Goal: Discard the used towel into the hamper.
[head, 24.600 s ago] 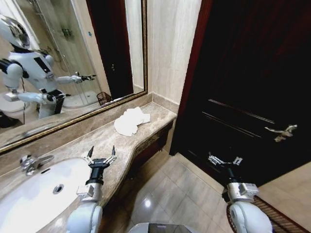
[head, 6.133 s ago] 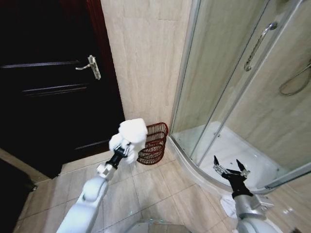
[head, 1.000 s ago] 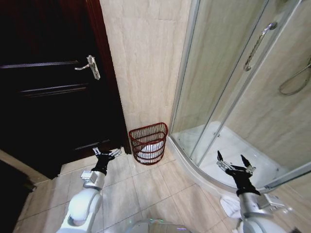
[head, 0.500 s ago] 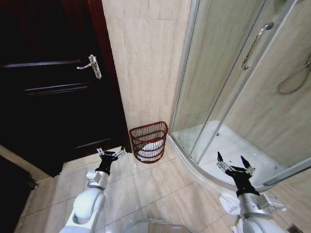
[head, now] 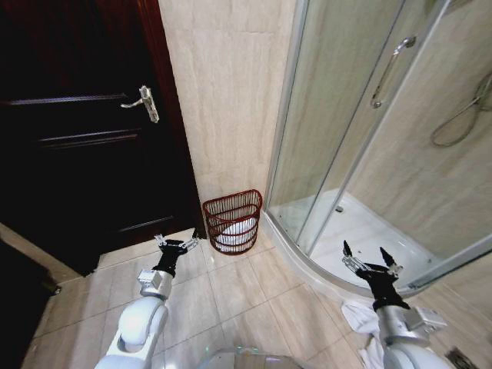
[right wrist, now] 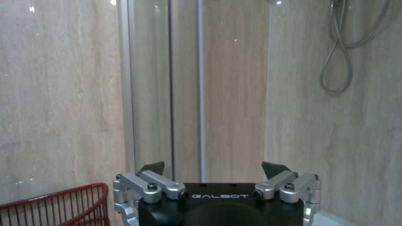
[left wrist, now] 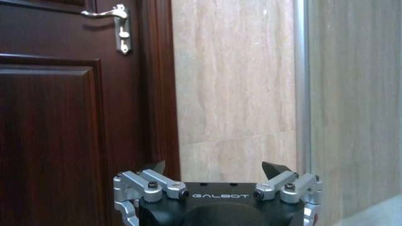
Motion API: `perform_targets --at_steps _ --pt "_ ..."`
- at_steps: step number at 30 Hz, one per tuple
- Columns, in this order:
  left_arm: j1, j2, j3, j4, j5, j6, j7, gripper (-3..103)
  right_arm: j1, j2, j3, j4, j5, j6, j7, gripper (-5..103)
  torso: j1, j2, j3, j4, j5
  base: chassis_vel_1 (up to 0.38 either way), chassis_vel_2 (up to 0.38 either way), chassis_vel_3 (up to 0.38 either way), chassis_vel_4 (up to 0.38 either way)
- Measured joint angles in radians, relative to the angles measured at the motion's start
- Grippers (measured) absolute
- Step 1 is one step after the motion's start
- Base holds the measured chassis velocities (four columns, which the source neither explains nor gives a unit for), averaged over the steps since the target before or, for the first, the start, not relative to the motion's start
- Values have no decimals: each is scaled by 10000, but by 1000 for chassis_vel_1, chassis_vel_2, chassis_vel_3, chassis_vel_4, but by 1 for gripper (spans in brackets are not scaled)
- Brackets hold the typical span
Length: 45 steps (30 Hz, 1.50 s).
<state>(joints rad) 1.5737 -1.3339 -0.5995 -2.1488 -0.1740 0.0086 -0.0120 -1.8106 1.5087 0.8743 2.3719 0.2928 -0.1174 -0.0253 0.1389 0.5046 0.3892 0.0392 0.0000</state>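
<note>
Hamper [head: 233,221]: 1 round reddish-brown wire basket, standing upright on the tiled floor [head: 254,300] against the beige wall [head: 223,92], between the dark wooden door [head: 77,138] and the curved base of the shower enclosure [head: 361,138]. Towel [head: 231,231]: white, lying inside the hamper and showing through the wire rings, touching no gripper. Left gripper [head: 176,244]: hanging low over the floor just beside the hamper on the door side, apart from the rim, its 2 fingers spreading wide with nothing between them; in the left wrist view the same gripper [left wrist: 215,168] is pointing at the wall beside the door frame, with the silver door handle [left wrist: 116,19] high above it. Right gripper [head: 372,259]: hanging well apart from the hamper, outside the shower, fingers splayed wide and carrying nothing; in the right wrist view this gripper [right wrist: 215,168] is facing the glass shower panels, with the hamper's rim [right wrist: 60,205] showing at a lower corner and the shower hose [right wrist: 342,47] hanging on the wall behind the glass. White cloth [head: 363,327]: 1 piece lying crumpled on the floor beneath the right arm.
</note>
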Motion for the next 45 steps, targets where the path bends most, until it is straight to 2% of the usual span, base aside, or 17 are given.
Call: perform_targets --at_steps 45 --pt "-485 164 145 520 17 -76 -41 100 165 76 -35 13 -255 -205 6 100 -1 0 0 0 0 -14 -96 15 96"
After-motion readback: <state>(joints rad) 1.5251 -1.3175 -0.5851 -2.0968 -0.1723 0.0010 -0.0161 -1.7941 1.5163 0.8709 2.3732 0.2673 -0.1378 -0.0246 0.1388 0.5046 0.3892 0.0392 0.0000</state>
